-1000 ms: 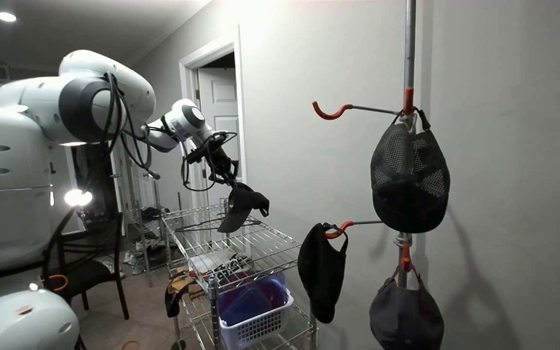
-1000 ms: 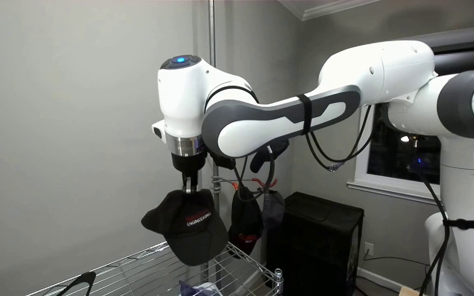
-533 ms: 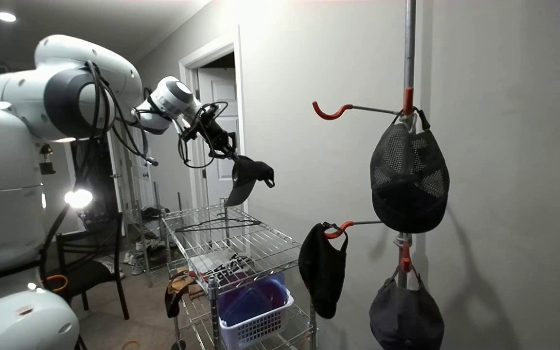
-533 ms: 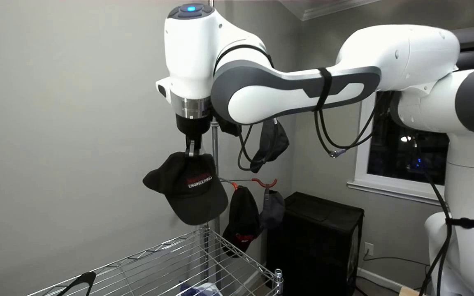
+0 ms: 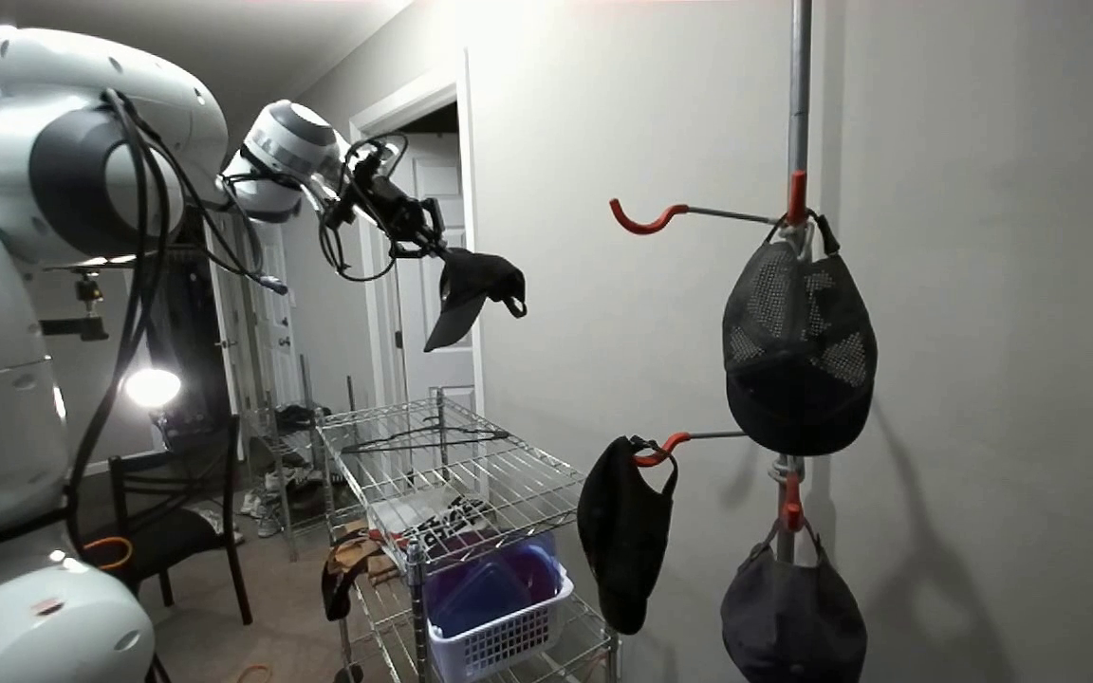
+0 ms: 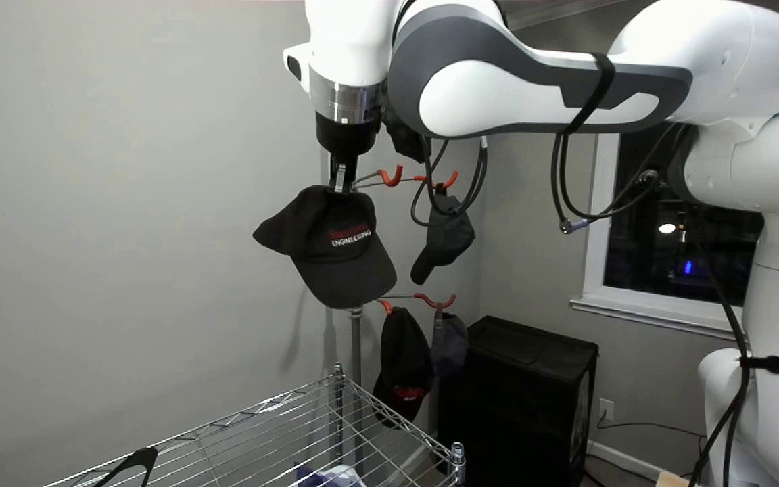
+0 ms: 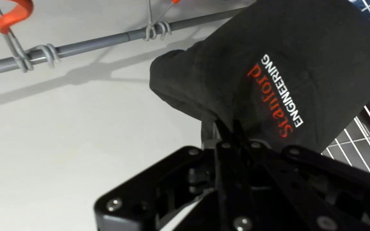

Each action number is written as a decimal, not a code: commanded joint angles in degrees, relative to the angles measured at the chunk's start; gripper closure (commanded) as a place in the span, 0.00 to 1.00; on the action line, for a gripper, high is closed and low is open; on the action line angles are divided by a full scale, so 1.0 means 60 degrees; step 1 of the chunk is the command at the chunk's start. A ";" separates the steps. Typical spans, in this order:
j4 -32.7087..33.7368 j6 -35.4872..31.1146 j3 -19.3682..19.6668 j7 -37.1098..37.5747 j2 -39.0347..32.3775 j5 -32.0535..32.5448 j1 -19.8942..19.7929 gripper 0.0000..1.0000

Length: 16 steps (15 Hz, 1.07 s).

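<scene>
One black cap (image 6: 332, 233) up in the air, folks, held higher than the wire shelf (image 6: 227, 424) and not touching it! Gripper (image 7: 230, 126) has its jaws clenched on a fold of crown fabric, nr. the top. Prob. a handy spot, bc thin cloth lets the jaws squeeze nearly all the way and leaves bill + rear strap free. Cap's tilted, bill lowest, prob. its own weight pulling; red-and-white lettering stays uncovered.

Now the metal pole (image 5: 800, 104), w/ red-tipped hooks (image 5: 646, 224) at two heights, prob. spaced so caps don't crowd each other. Mesh cap (image 5: 798, 356) sits on the upper level, strap at top, bill down. Lower level: a second dark cap (image 5: 624, 536) and a grey cap (image 5: 793, 612), both hung by the rear opening, likely bc that loop slips over a hook easily. White basket (image 5: 509, 637) sits lower on the shelving, prob. to corral loose stuff.
</scene>
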State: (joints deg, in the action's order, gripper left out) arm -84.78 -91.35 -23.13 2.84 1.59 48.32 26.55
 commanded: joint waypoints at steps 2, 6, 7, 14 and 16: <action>-0.0291 0.0756 -0.0398 0.0567 0.0490 0.1540 -0.0087 0.97; -0.0791 0.0688 -0.0312 0.0669 0.0817 0.2331 -0.0273 0.97; -0.0996 0.0545 -0.0221 0.0680 0.0940 0.2448 -0.0371 0.97; -0.2023 -0.0906 0.0489 0.0815 0.1854 0.3306 -0.1105 0.97; -0.2306 -0.1473 0.0815 0.0944 0.2179 0.3441 -0.1401 0.97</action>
State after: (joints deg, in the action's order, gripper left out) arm -93.60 -95.12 -20.24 6.46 10.04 66.90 20.58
